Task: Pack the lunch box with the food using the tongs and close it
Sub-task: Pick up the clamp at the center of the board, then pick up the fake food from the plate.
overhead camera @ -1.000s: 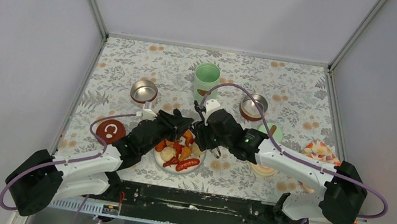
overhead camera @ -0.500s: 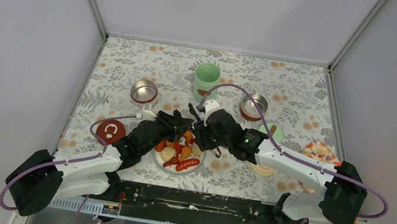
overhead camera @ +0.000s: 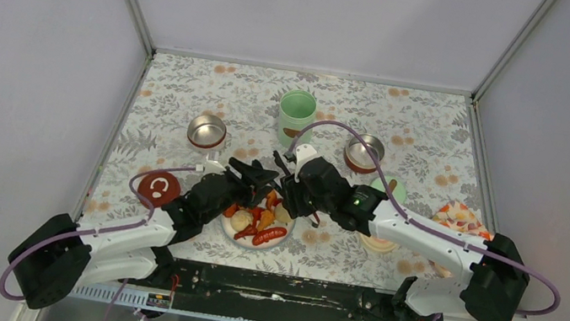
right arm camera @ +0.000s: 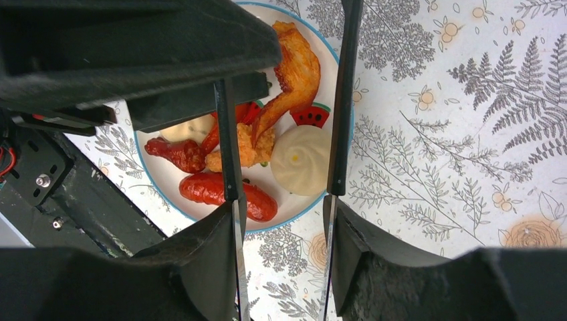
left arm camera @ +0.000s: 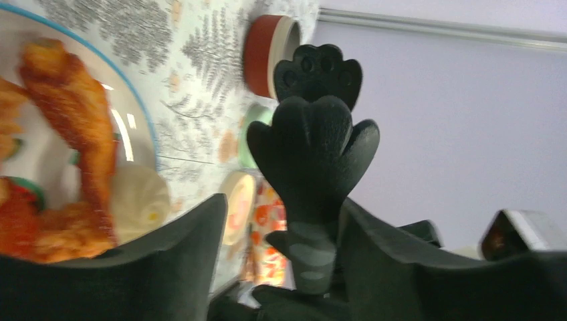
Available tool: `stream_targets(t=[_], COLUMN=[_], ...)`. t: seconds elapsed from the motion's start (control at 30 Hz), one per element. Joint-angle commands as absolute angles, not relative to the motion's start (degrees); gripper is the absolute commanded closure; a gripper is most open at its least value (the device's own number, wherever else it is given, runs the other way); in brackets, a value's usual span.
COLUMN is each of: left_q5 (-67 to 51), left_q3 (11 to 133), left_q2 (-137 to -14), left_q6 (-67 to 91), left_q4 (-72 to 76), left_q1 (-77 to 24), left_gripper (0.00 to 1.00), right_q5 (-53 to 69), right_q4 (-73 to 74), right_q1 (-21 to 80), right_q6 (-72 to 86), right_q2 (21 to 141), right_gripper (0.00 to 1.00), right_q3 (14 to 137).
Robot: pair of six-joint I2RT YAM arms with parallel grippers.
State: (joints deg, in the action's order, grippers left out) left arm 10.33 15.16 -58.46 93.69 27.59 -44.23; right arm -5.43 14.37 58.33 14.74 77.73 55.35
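Tongs (right arm camera: 341, 100) with two long, slim, dark arms sit between the fingers of the right claw (right arm camera: 281, 207), which grips them with a finger against the outside of each arm; they hang over a white, blue-rimmed plate (right arm camera: 297, 204) near the front of the floral bench (overhead camera: 190, 87); one arm crosses above a fried orange chunk (right arm camera: 251, 150) and a glossy red sausage (right arm camera: 261, 204); the other runs just beside a pale round bun (right arm camera: 301, 160) at the plate's edge; the tips are out of sight.

Facing it over the far side of the plate, the left claw (left arm camera: 284, 200) has its fingers spread, with a clear gap on one side of the paw-tipped tongs (left arm camera: 311, 140) standing between them; whether the other finger touches the stem I cannot tell; these tongs are black, with one paw-shaped tip seen behind the other.

A fried wing (right arm camera: 294, 67) and a red drumstick (right arm camera: 177, 154) also lie on the plate.

Beyond the plate, at mid-bench, stands the mint-green jar (overhead camera: 296, 117), upright and uncovered; a steel bowl (overhead camera: 207, 129) sits to its left and another steel bowl (overhead camera: 364, 151) to its right, both uncovered; a dark-red lid (overhead camera: 159, 188) lies flat left of the plate; a green lid (overhead camera: 393, 190) shows partly behind the right arm.
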Motion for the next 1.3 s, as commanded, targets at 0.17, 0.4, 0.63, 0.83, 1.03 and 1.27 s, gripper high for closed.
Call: stream_targets(t=[0.17,0.4,0.63,0.83,1.03,1.27], left_q5=[18.3,30.2,38.7,45.6,50.3,35.8], left_q3=[24.3,34.7,45.4,51.6,52.8,48.2], left_q2=[-46.5,-39.1,-39.3,-41.8,-42.6,-38.7], left_q6=[77.9,60.9,42.5,24.4,17.6,20.6], left_q4=[-1.1,-23.7,-31.8,-28.5,-26.0,-23.9], left_q1=[-44.2,-44.2,-44.2,-44.2,-40.5,-23.8], left_gripper=[0.05,0.01,0.01,0.01,0.02,0.01], right_q5=[-7.4,-3.6,0.7,6.5,6.8,4.7], right_q4=[23.4,30.4,38.0,41.4,43.8,48.5], right_q1=[58.7,58.7,58.7,58.7,58.9,60.4], right_q6=[12.0,10.1,8.8,8.7,5.7,2.7], right_q2=[75.5,77.6,80.7,83.2,88.2,94.6], right_gripper=[0.49,0.49,0.5,0.5,0.5,0.49], right_q3=[61.0,63.8,68.5,70.6,75.9,82.3])
